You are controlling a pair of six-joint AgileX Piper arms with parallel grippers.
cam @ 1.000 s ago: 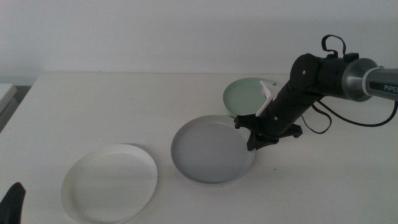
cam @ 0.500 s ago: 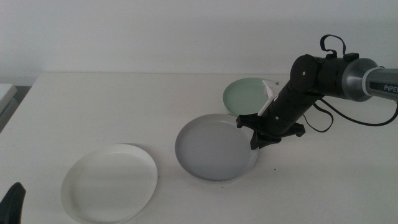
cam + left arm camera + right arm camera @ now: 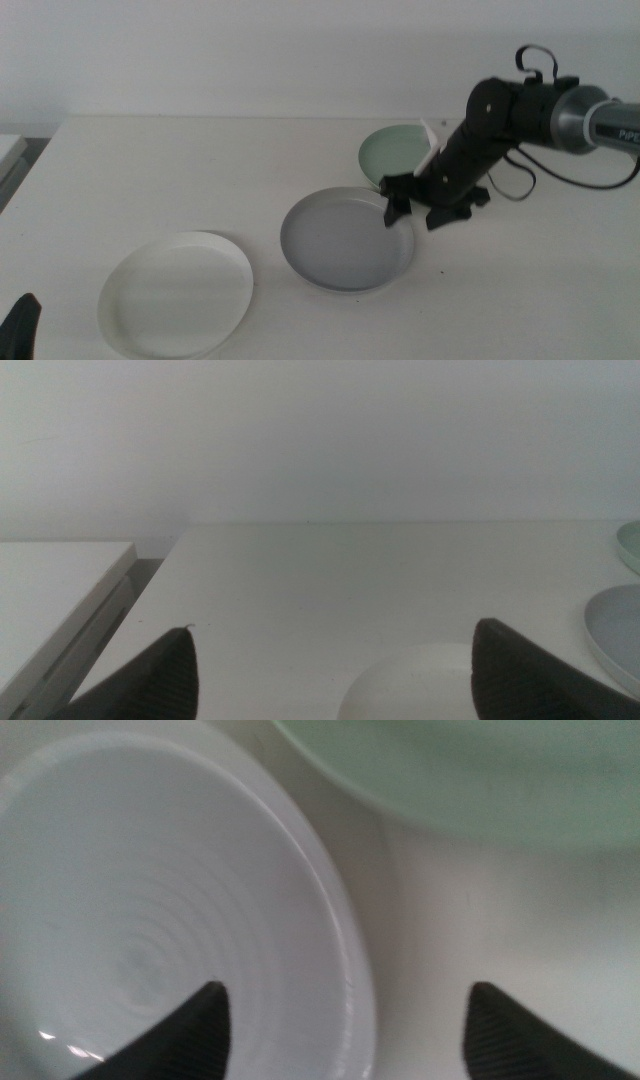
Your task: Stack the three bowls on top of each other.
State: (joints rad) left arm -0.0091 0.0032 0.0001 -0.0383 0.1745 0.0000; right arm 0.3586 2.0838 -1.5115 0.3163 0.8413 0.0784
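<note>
White bowl: on the table, just ahead of the waiting left gripper, fingers apart.
Grey bowl: its far-right rim lies between the right gripper's spread fingers, unclamped.
Mint bowl: just beyond those fingers.

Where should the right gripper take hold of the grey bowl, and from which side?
Probably by the low rim on the side facing the mint green bowl. The grey bowl is shallow and lies flat, so only its rim gives the jaws purchase. The right gripper hangs open above that edge, one jaw over the inside and one outside; coming straight down would pinch it. The left gripper waits near the white bowl.
</note>
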